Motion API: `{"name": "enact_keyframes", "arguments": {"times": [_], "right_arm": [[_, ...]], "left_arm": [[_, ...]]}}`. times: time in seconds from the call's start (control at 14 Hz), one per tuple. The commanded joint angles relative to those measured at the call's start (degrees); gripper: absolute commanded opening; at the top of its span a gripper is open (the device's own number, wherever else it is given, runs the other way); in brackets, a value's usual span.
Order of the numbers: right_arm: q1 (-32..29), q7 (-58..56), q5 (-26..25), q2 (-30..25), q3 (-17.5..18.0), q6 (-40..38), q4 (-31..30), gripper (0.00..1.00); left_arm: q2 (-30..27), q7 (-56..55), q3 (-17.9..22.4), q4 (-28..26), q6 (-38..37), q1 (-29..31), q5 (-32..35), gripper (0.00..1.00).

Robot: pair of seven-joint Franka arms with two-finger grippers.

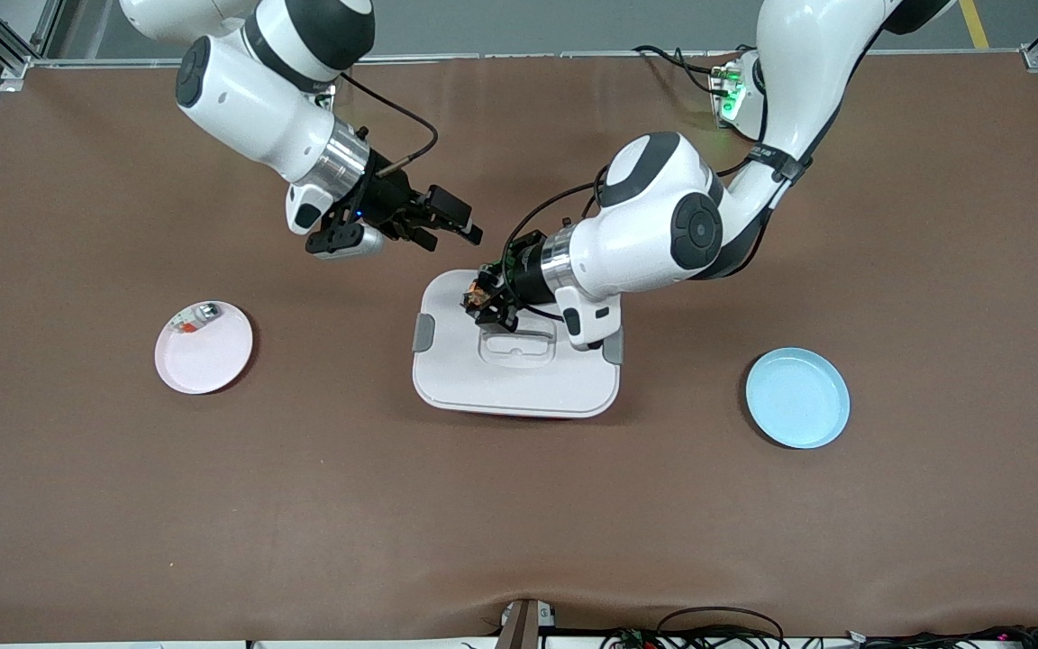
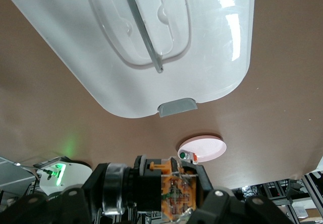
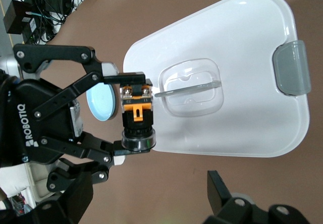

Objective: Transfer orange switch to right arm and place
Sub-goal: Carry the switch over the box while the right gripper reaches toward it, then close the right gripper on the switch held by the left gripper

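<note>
Blue plate: nearest the front camera of the things on the table, toward the left arm's end; nothing lies in it.
White lidded box: mid-table, grey latches on two ends, clear handle recessed in the lid; it sits directly under the handover spot.
Pink plate: toward the right arm's end; holds a small silver-white piece with a red-orange bit. Not the task part.
Orange switch: up in the air over the white box's lid, pinched end to end between the left gripper's pads.
Left gripper: clamped on the switch, wrist turned sideways, presenting it toward the right arm.
Right gripper: jaws spread wide, nothing in them, hanging over bare table just off the box's edge, well short of the switch.
Risk, collision: left fingers cover both ends of the switch; little free body shows for the right jaws. A close on the wrong axis would likely strike the left fingertips.
Risk, drop: if the left lets go before the right has a firm pinch, I judge the part falls onto the lid and may bounce off.
Risk, twist: an off-centre pinch could rotate the small block.
In the way: only the box beneath and the two wrists crowding each other.
</note>
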Motion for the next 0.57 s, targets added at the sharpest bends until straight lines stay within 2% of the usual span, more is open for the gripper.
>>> {"name": "enact_keyframes", "arguments": {"times": [0.0, 0.07, 0.5], "right_arm": [[-0.5, -2.8, 5.9, 2.2, 0.0, 2.9, 0.5, 1.0], [-0.5, -3.5, 7.5, 3.3, 0.0, 4.4, 1.2, 1.0], [-0.5, -5.2, 7.6, 6.3, 0.0, 4.9, 3.1, 1.0]], "left_arm": [[0.5, -1.9, 0.1, 1.2, 0.0, -1.0, -1.7, 0.0], [0.5, -2.2, 0.1, 1.2, 0.0, -1.0, -1.8, 0.0], [0.4, -2.6, 0.0, 1.2, -0.3, -1.0, -4.4, 0.0]]}}
